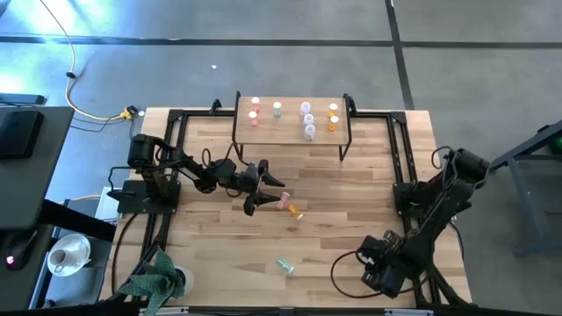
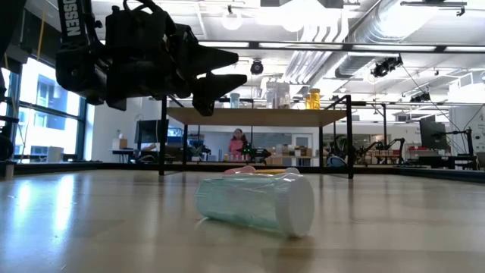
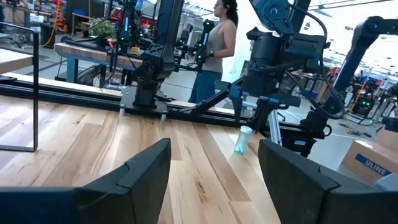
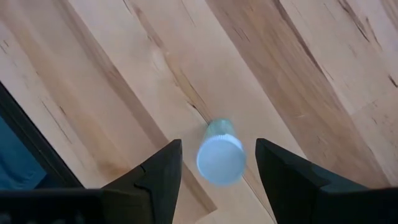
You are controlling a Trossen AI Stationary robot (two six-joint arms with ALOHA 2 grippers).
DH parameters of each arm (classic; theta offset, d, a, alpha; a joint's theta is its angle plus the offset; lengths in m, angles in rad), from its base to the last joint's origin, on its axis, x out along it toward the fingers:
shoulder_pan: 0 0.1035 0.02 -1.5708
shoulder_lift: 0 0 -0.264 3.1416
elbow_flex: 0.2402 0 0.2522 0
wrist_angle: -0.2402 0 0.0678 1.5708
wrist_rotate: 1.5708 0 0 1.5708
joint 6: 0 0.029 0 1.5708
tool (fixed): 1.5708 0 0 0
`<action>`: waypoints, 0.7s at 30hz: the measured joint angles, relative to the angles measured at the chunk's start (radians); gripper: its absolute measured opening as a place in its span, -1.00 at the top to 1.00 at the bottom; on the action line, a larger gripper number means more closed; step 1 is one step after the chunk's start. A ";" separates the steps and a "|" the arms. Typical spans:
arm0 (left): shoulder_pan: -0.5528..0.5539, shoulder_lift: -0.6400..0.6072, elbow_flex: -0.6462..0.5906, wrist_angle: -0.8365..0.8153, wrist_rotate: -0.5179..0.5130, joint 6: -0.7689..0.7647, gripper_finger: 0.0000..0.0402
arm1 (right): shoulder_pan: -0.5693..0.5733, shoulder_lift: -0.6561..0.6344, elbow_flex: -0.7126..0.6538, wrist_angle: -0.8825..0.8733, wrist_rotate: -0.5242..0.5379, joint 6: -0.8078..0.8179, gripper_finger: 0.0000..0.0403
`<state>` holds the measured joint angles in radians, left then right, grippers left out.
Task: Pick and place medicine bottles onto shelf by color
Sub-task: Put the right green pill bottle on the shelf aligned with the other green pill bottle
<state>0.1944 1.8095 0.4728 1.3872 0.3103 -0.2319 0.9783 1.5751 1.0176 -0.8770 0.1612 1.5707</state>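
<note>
A pale green bottle point(image 1: 284, 264) with a white cap lies on its side near the table's front edge; it fills the low view's foreground point(image 2: 254, 202). A pink bottle point(image 1: 285, 204) and an orange bottle point(image 1: 297, 213) lie together at mid-table. The shelf point(image 1: 290, 132) stands at the far edge and bears several upright bottles, red-pink point(image 1: 255, 117), green point(image 1: 277, 109), white point(image 1: 309, 132) and orange point(image 1: 334, 123). My left gripper point(image 1: 266, 194) is open and empty, raised above the table just left of the pink bottle. My right gripper point(image 4: 217, 146) is open and empty, looking down on the green bottle point(image 4: 221, 155).
Black metal frames run along the table's left and right sides point(image 1: 399, 158). A plant point(image 1: 158, 279) sits at the front left corner. Bare plank top lies between the shelf and the lying bottles. A person stands in the room beyond the table point(image 3: 217, 43).
</note>
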 joint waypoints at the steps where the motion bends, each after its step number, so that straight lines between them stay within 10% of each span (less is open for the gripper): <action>1: 0.000 0.000 0.000 0.000 0.000 0.000 -0.15 | 0.000 0.004 0.000 0.002 0.000 0.000 0.03; 21: 0.000 0.000 0.000 -0.008 0.000 0.000 -0.15 | 0.000 0.025 0.001 0.003 -0.021 0.023 0.50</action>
<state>0.1944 1.8095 0.4728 1.3792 0.3103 -0.2321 0.9783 1.6005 1.0186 -0.8738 0.1406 1.5934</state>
